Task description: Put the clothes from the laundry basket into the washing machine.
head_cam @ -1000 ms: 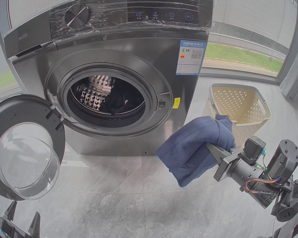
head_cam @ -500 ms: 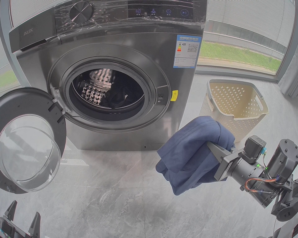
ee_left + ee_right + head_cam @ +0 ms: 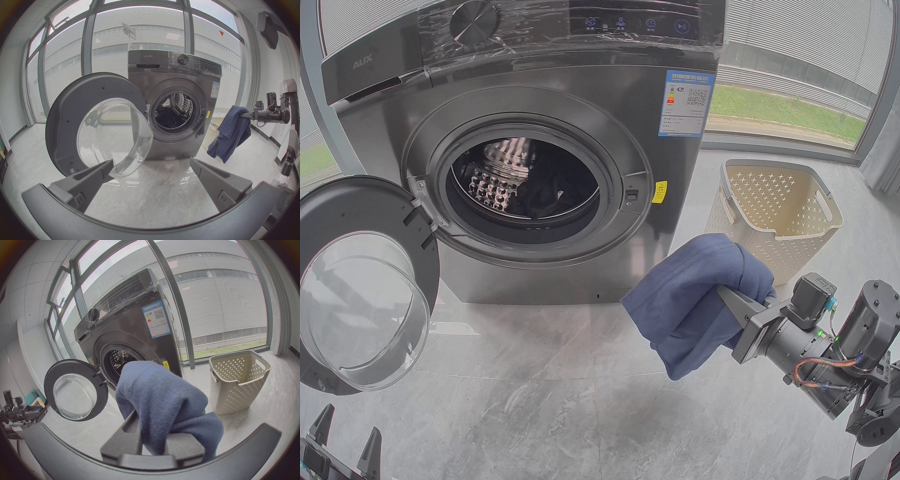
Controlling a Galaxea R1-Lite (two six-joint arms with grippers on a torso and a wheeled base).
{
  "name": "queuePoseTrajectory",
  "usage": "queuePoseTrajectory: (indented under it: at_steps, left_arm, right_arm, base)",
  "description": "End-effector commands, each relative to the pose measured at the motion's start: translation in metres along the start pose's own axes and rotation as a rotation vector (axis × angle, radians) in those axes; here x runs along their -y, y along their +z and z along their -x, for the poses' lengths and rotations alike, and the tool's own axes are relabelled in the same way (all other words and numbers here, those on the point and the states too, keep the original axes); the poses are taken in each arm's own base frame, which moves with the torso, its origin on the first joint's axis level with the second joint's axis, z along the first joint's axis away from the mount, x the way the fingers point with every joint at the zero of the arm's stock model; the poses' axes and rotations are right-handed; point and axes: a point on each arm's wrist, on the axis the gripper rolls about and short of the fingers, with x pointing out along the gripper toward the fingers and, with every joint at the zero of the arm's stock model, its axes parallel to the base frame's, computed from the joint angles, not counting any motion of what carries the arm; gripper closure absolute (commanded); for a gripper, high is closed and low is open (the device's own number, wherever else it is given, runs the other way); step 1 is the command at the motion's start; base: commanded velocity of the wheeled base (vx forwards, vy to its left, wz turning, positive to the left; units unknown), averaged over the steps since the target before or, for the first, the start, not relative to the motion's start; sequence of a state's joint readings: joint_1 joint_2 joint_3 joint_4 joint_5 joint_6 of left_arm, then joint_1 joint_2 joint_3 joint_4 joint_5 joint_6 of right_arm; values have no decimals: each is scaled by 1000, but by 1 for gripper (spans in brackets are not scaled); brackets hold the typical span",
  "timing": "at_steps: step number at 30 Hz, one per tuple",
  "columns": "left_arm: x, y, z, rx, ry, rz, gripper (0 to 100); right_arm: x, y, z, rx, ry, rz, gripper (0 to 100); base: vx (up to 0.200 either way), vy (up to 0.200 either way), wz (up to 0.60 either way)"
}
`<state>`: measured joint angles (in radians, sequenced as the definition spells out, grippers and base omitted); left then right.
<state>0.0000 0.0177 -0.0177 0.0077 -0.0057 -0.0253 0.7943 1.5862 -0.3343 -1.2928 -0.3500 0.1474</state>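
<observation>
The right arm [image 3: 806, 353] is stretched forward, roughly level, its right gripper [image 3: 740, 306] clamped on a bunched dark-blue cloth garment [image 3: 690, 300]. The garment hangs free at 4 o'clock from the open drum of the grey front-loading washing machine [image 3: 550, 94]. The cream perforated plastic laundry basket [image 3: 781, 212] stands at 1 o'clock from the garment. The left gripper [image 3: 345, 437], low at 7 o'clock in the head view, has its jaws apart.

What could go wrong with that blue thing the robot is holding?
The blue garment hangs loose from the right gripper, outside the washing machine's drum opening. Its dangling end might snag on the rim or miss and land on the floor. It is bunched in the jaws, so it could slip out.
</observation>
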Motion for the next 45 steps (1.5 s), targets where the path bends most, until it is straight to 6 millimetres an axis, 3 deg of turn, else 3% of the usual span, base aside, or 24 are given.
queuePoseTrajectory:
  at_steps: [1,5,23,25,38,39,42,45]
  left_arm:
    - [0,-4,0,-6,0,1,0]
    - [0,-4,0,-6,1,1,0]
    - [0,-4,-1,-5,1,-10,0]
    - [0,-5,-1,-5,0,-36,0]
    - [0,-4,0,3,-8,-54,0]
    - [0,-1,0,17,-11,-59,0]
    - [5,72,12,229,-70,-47,0]
    - [8,94,3,192,-184,-54,0]
  right_arm:
    - [0,0,0,0,1,0,100]
    - [0,0,0,0,1,0,100]
    - [-9,2,-3,9,48,-7,100]
    - [-18,7,-10,32,74,-18,100]
    - [-56,-12,-53,80,187,-42,100]
    - [-56,-12,-53,83,189,-43,100]
    - [-64,-3,-59,121,208,-62,100]
    - [-67,-2,-65,136,216,-68,100]
  base:
    - [0,200,0]
    - [0,200,0]
    - [0,0,0]
    - [0,0,0]
    - [0,0,0]
    - [0,0,0]
    - [0,0,0]
    - [0,0,0]
